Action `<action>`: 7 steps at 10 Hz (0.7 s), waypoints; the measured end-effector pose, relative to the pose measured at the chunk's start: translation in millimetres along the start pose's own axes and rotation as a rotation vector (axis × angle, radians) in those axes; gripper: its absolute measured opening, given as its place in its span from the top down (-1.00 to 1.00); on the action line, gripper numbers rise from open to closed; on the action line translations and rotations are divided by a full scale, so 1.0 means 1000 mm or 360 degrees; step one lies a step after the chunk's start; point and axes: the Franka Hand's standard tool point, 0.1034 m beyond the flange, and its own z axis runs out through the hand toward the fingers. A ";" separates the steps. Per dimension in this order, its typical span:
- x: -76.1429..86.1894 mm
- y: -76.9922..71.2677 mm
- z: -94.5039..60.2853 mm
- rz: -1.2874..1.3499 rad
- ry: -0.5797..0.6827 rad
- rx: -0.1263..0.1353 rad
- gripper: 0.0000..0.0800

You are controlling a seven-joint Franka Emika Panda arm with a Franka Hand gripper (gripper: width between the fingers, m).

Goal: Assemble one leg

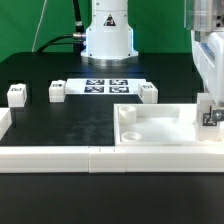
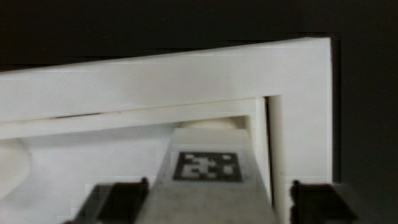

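Right now the gripper (image 1: 211, 117) is letting go of a leg (image 2: 208, 166) — tag facing up between its fingers (image 2: 118, 200). The block stands at the tray's (image 1: 160, 130) corner, just beside the wall — three other legs (image 1: 57, 91) sit well apart.

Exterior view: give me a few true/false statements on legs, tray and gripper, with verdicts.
1. Three loose legs stand on the table behind the tray. True: one leg, a second leg and a third leg.
2. The gripper is at the tray's corner on the exterior view's right. True.
3. The marker board lies inside the tray. False: it lies on the table behind the tray.
4. In the wrist view, no tag shows between the fingers. False: a tagged leg sits there.
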 end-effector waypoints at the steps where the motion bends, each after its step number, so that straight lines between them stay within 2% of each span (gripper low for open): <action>1: 0.000 0.000 0.000 -0.0059 0.0000 0.0000 -0.22; 2: 0.000 0.000 0.000 -0.0116 0.0000 -0.0001 -0.53; 3: 0.000 0.000 0.000 -0.0241 0.0000 -0.0008 -0.60; 7: 0.002 -0.001 0.002 -0.1096 -0.0005 -0.0045 -0.62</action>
